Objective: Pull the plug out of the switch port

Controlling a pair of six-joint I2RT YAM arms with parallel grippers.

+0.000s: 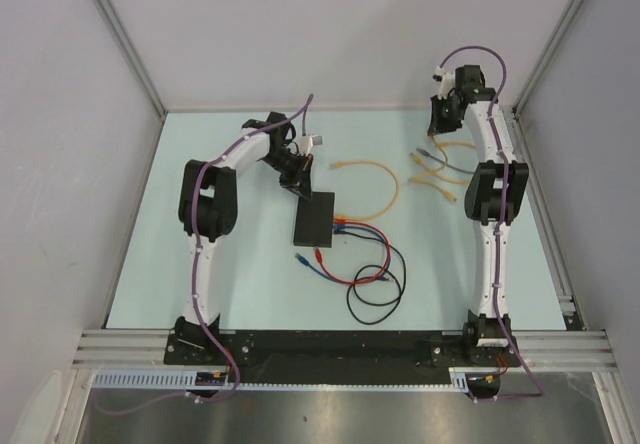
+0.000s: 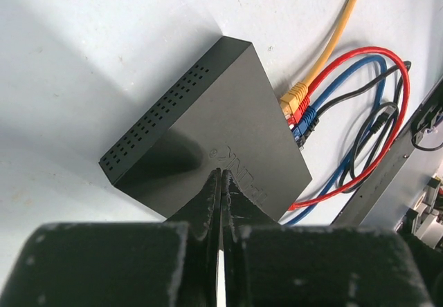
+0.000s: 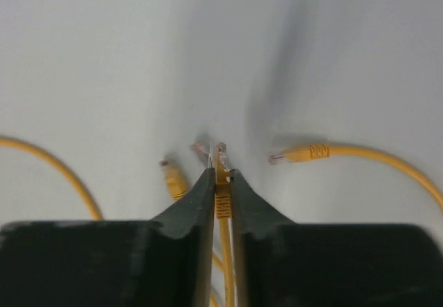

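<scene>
The left gripper is shown with its fingers drawn together, nothing caught between them. Its tips are held just above the top face of the switch, at the end farthest from the bases.

The switch is found mid-table, just right of the left arm. The seated plugs, yellow, red and blue, are ranged along the edge turned toward the right arm. Which one is meant cannot be told. Their bodies are pointed out sideways, so the pull is judged to run rightward across the table.

The right gripper is clamped on a loose yellow plug in the far right corner, well apart from the switch. The left arm is the nearer one. It is folded at the elbow with its wrist tipped down over the box, while the right arm is stretched out long beside the right wall.
</scene>
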